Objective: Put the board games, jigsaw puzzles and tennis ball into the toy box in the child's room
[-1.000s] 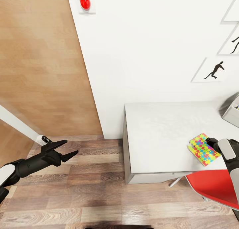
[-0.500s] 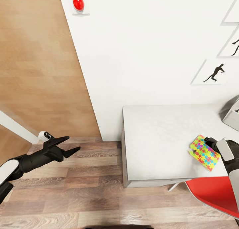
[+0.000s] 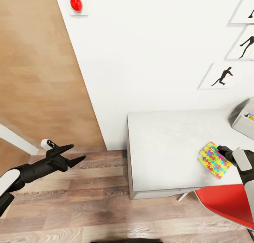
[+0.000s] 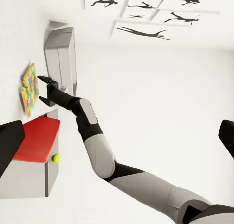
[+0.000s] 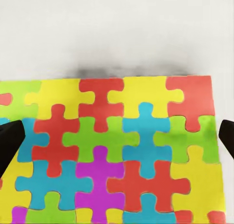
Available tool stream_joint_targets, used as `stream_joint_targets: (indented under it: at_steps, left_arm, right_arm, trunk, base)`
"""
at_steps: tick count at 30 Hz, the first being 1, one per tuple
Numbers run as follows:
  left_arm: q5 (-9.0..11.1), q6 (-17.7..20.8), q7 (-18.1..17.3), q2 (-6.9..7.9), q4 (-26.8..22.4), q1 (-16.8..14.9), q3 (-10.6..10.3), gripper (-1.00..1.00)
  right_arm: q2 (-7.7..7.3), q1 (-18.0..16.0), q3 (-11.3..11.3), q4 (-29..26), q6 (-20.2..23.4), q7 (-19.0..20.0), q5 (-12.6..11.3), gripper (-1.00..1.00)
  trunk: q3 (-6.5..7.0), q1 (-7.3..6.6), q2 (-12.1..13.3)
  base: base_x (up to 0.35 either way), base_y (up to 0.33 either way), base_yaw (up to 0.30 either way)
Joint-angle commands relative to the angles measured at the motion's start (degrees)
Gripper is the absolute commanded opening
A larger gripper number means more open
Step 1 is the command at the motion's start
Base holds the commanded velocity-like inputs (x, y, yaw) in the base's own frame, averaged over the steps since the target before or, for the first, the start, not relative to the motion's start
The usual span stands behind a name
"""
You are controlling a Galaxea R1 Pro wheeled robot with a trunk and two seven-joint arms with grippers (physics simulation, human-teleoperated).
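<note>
One jigsaw puzzle (image 3: 214,160), a flat box printed with interlocking yellow, green, red and blue pieces, lies on the near right part of the table (image 3: 165,144). Compared with one second ago, it lies much the same on the tabletop. This suggests the lift has not begun and grasping the puzzle is the step in hand. The whole picture has shifted, so the apparent displacement is camera motion.

The right tool (image 3: 223,150) is over the box at its far right edge. In the right wrist view the two dark fingertips (image 5: 9,141) sit at either side of the box face (image 5: 117,151), wide open and not gripping it.

The toy box, a pale grey tub, stands at the table's far right edge, with a small coloured item visible inside. A tennis ball (image 4: 56,158) appears in the left wrist view, beside the red chair (image 3: 225,204).

The left tool (image 3: 76,155) hangs over the wood floor, well apart from the table, its fingers spread and holding nothing.

Count visible: one puzzle, one toy box, one ball, one table, one chair, six silhouette pictures (image 3: 220,75), one red wall button (image 3: 76,3).
</note>
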Motion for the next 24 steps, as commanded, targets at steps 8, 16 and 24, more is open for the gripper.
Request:
stream_joint_targets:
  at_steps: [8,16,24]
  left_arm:
    - [-0.2,0.0,-0.4,0.05,0.1,-0.1,0.0,1.00]
    - [-0.2,0.0,-0.4,0.05,0.0,-0.1,0.0,1.00]
    - [-0.2,0.0,-0.4,0.05,0.1,-0.1,-0.1,1.00]
  right_arm:
    - [-0.21,0.0,-0.3,0.5,0.4,-0.2,-0.2,1.00]
    - [-0.22,0.0,-1.1,0.5,0.5,-0.2,-0.3,1.00]
    - [-0.11,0.0,-2.2,0.5,1.2,-0.1,-0.3,1.00]
  trunk:
    - [-0.07,0.04,-0.1]
    - [-0.06,0.04,-0.1]
    - [-0.06,0.04,-0.1]
  base:
    - [0.000,0.000,-0.143]
    - [0.000,0.000,-0.007]
    - [0.000,0.047,0.000]
